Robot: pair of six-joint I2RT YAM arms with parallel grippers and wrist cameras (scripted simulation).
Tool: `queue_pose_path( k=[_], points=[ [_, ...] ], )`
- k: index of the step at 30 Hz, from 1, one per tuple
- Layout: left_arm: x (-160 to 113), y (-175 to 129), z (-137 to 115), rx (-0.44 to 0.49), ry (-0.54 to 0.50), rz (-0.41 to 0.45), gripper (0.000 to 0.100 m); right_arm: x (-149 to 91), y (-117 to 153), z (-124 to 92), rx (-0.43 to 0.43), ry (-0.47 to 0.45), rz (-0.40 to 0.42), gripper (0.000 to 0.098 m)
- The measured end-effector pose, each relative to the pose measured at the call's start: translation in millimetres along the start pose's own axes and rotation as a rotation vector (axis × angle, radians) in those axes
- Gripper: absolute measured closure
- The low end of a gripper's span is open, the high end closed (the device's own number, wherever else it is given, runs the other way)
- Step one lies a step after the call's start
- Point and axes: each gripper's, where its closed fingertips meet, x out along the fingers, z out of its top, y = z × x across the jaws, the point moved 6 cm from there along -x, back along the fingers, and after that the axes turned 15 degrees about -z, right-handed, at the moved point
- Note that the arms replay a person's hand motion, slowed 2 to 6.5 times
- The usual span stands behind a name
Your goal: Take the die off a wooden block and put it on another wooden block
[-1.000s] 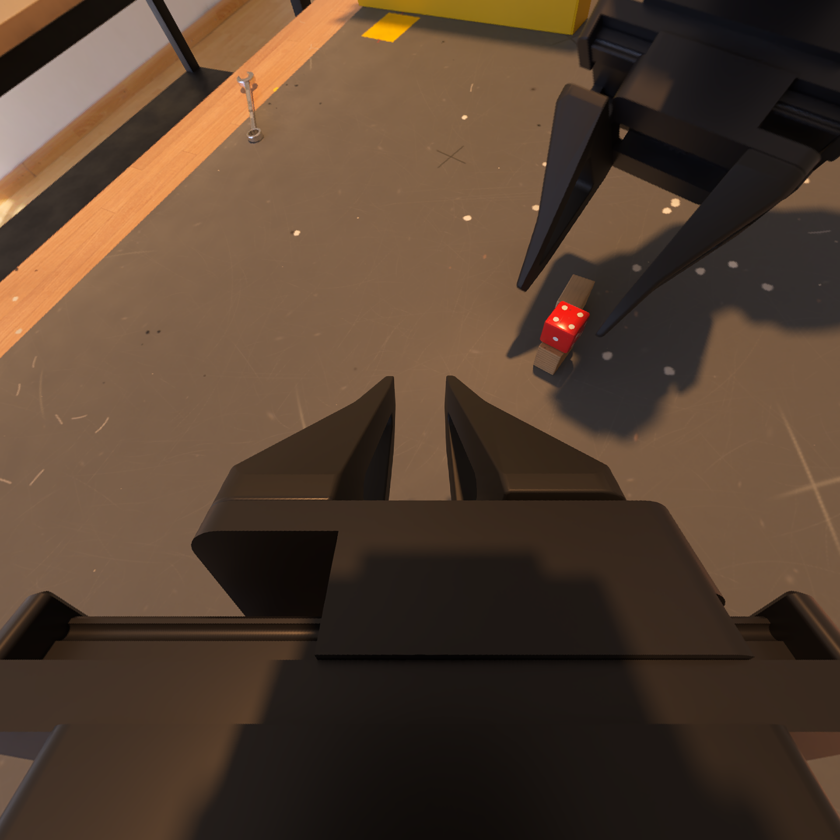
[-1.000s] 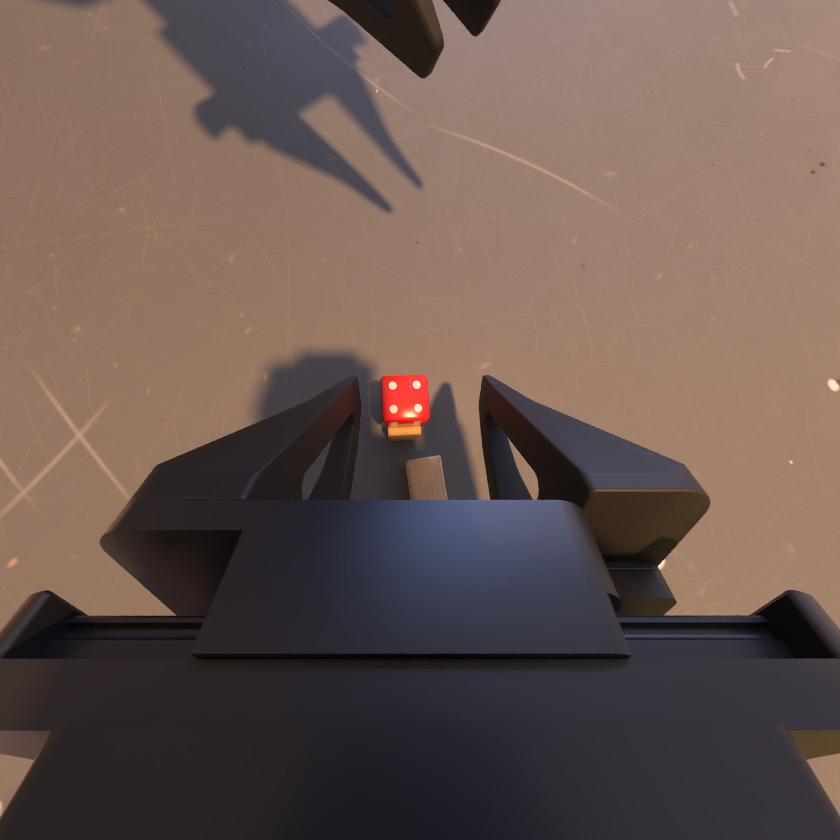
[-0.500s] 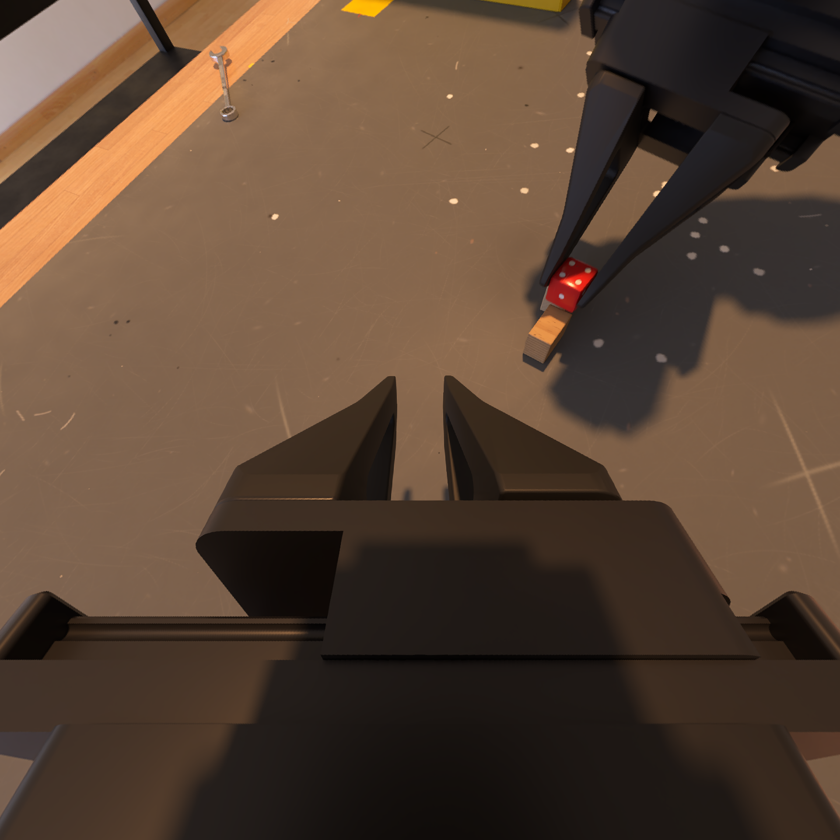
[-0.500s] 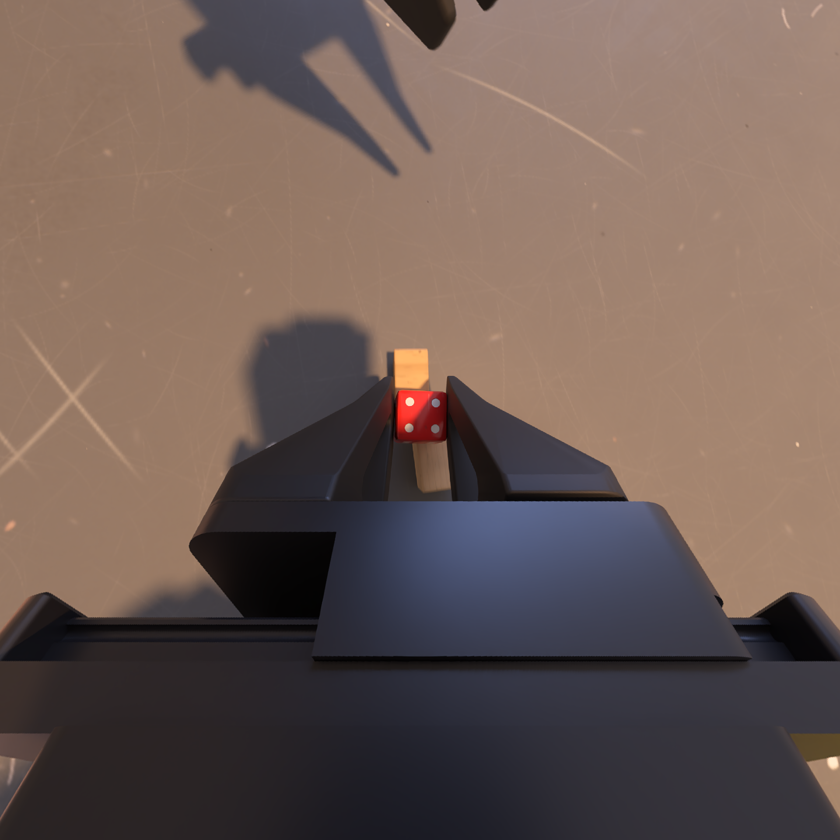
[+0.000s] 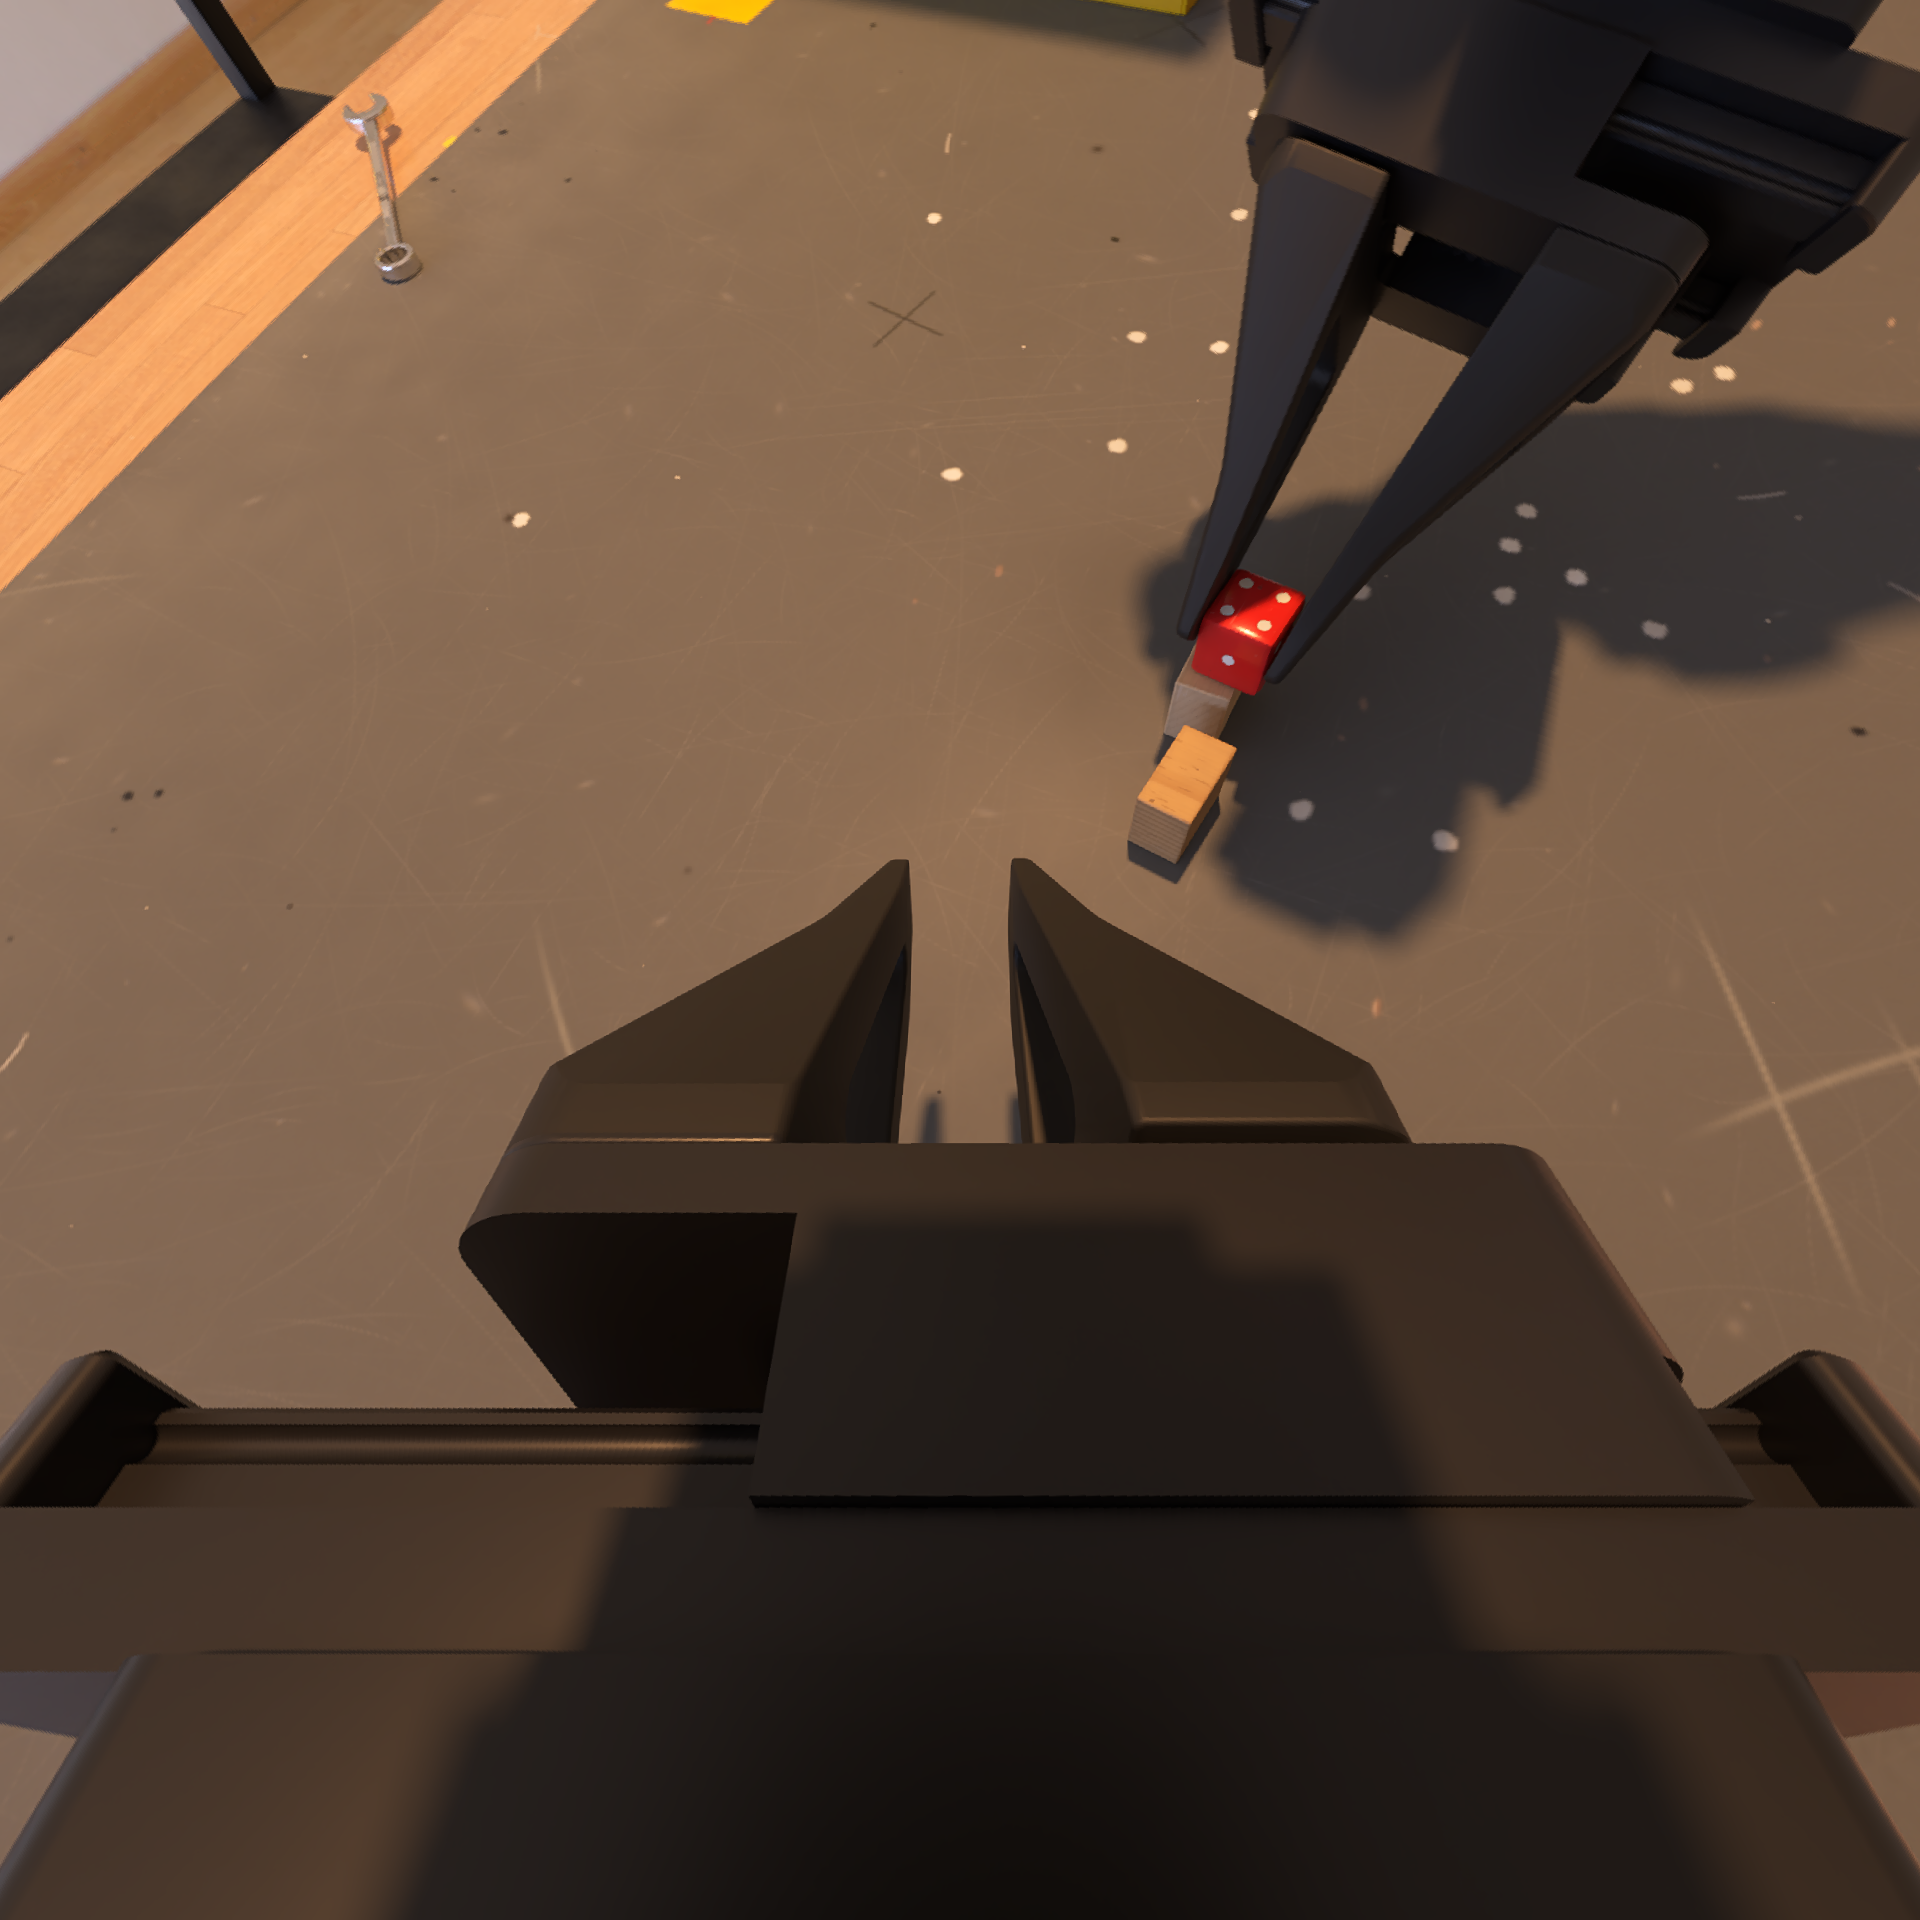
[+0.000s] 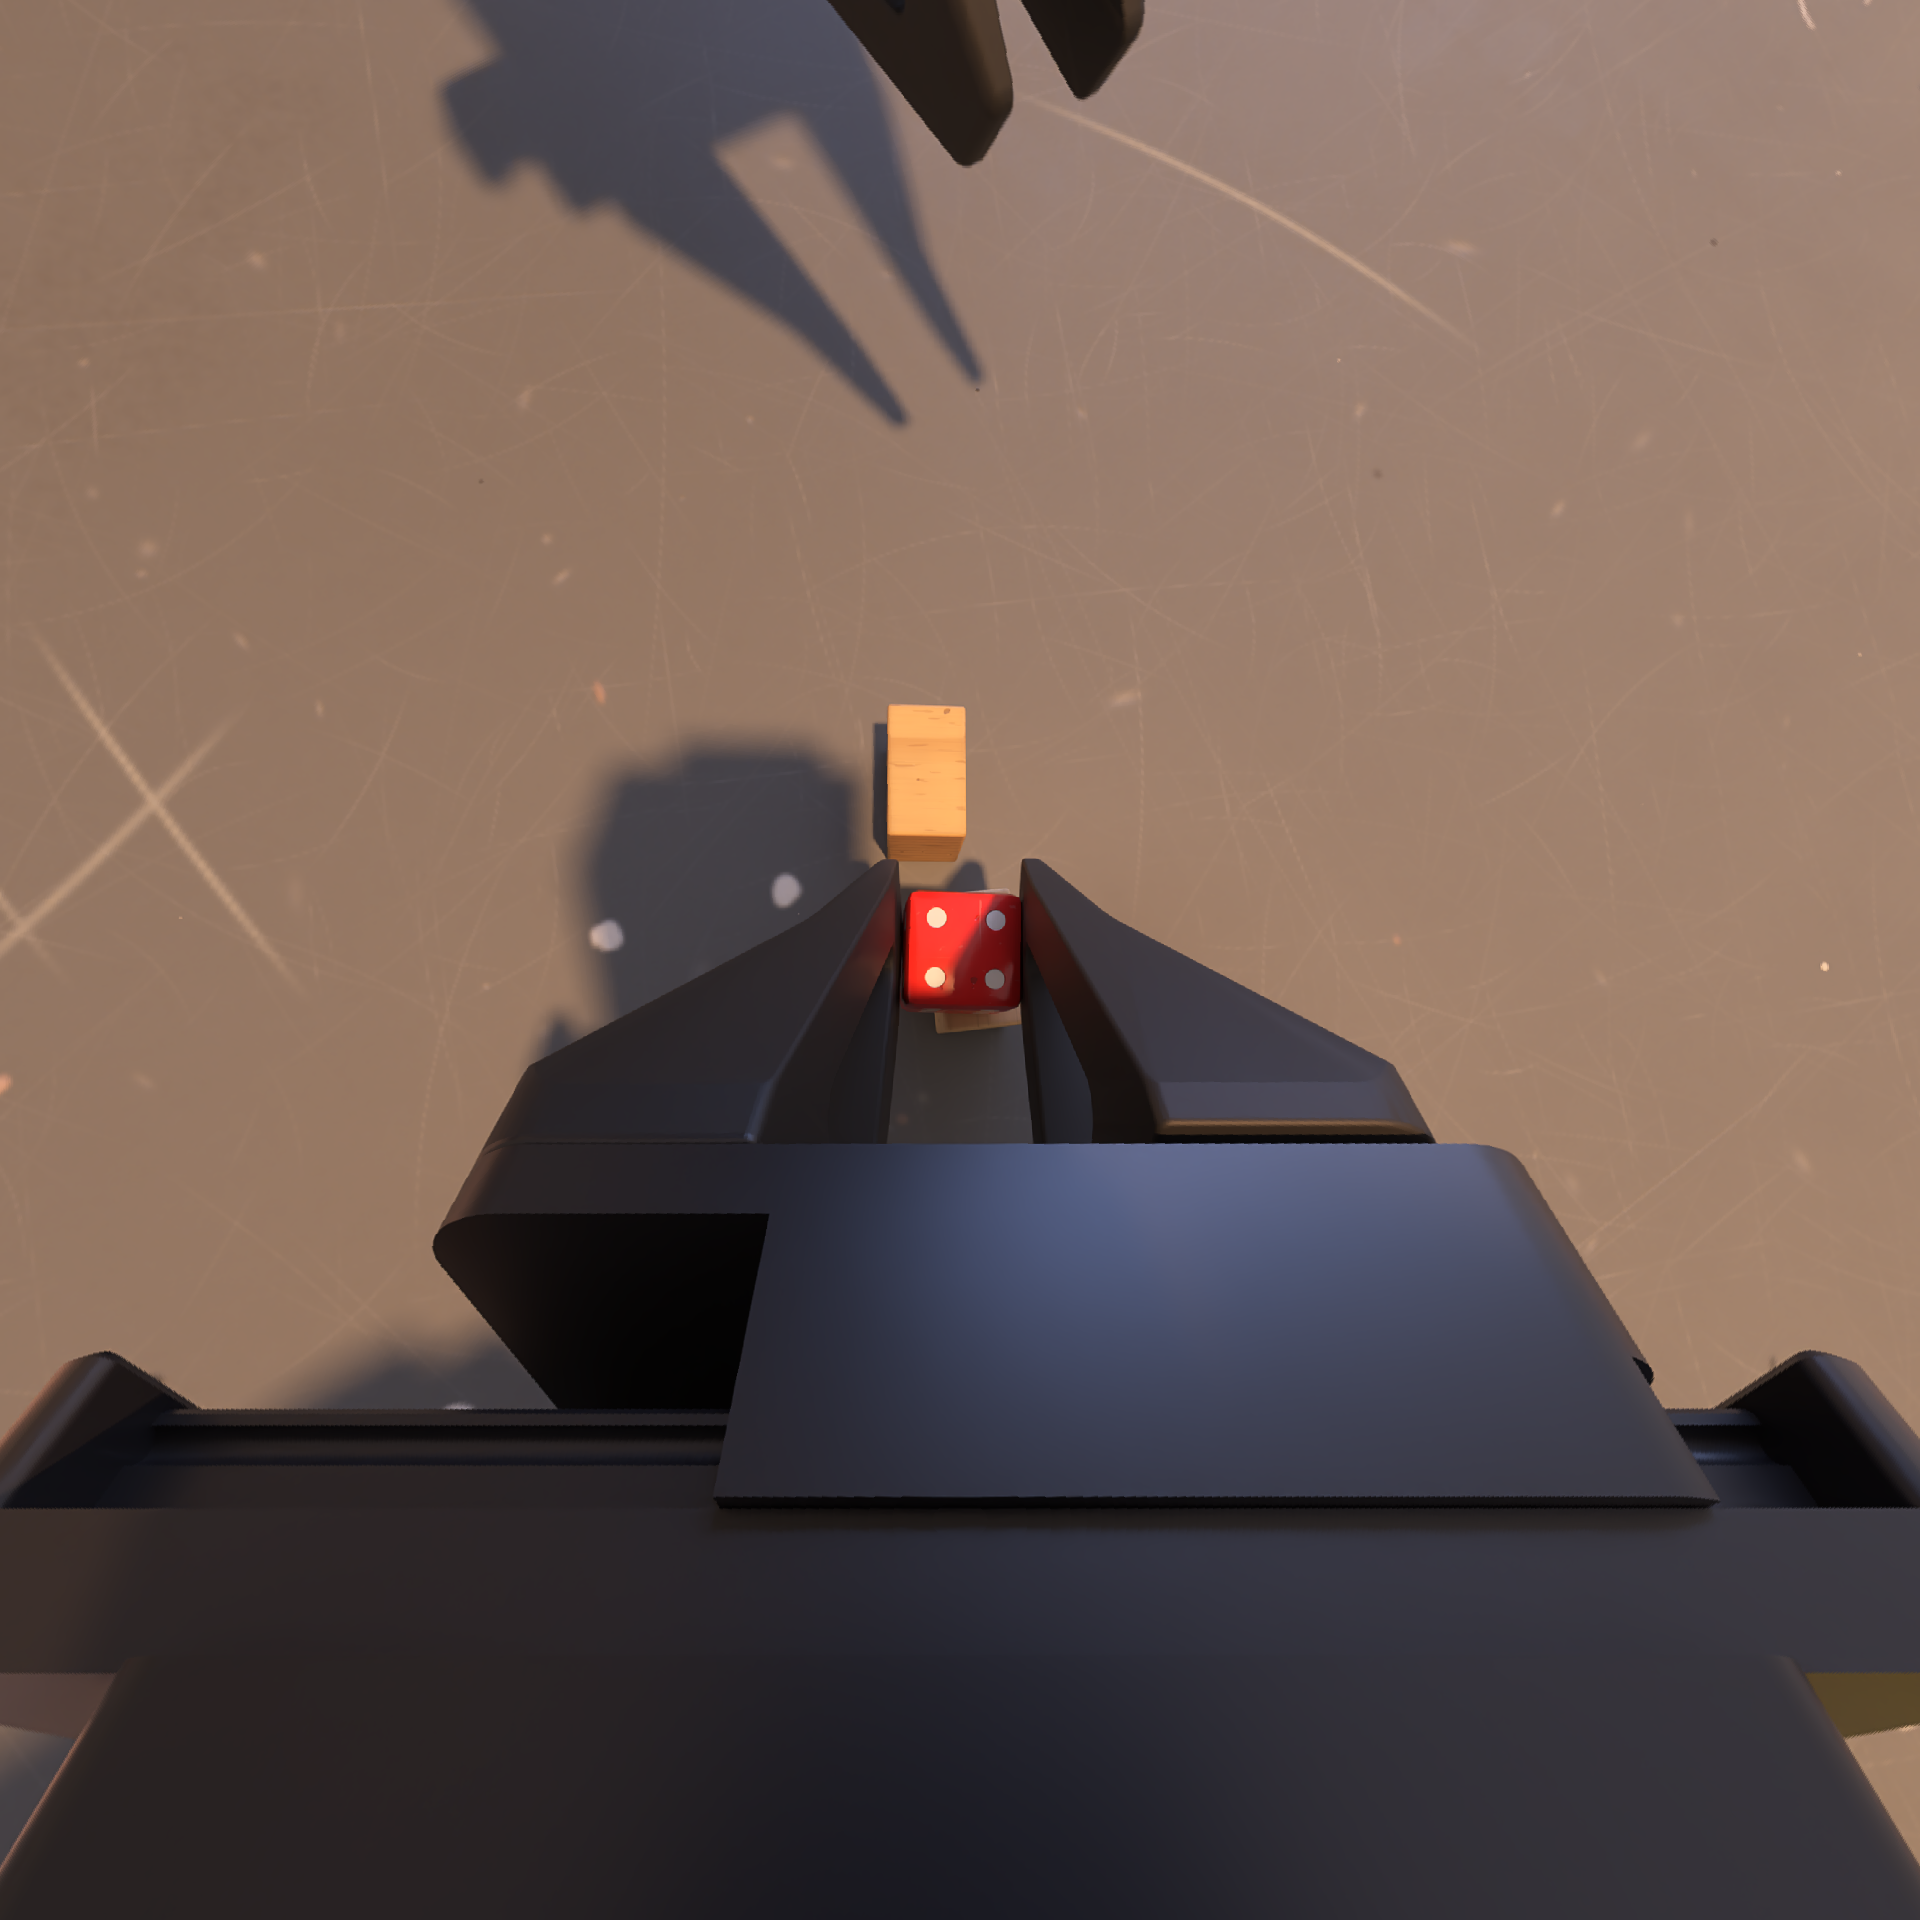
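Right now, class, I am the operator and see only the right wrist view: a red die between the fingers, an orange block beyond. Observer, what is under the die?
Observer: A paler wooden block, in line with the orange block. The left wrist view shows the die over its end away from the orange one, clamped by the right gripper.
Operator: Is the left gripper busy?
Observer: No. The left gripper holds nothing, its fingers narrowly apart.
Operator: Anything else on the table?
Observer: A metal wrench, far from the blocks, beside the wooden edge strip.
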Motion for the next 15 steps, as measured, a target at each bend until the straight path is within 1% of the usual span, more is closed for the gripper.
queue_pose_path(
  k=[8, 15],
  points=[
    [14.4, 0.2, 11.1, 0.048, 0.054, -0.034, 0.085, 2.0, -4.4, 0.0, -0.045, -0.021, 0.052, 0.0788],
    [34.6, 7.4, 21.9, 0.067, 0.08, -0.082, 0.085, 3.3, -7.4, -0.3, -0.055, -0.038, 0.081, 0.0788]
  ],
)
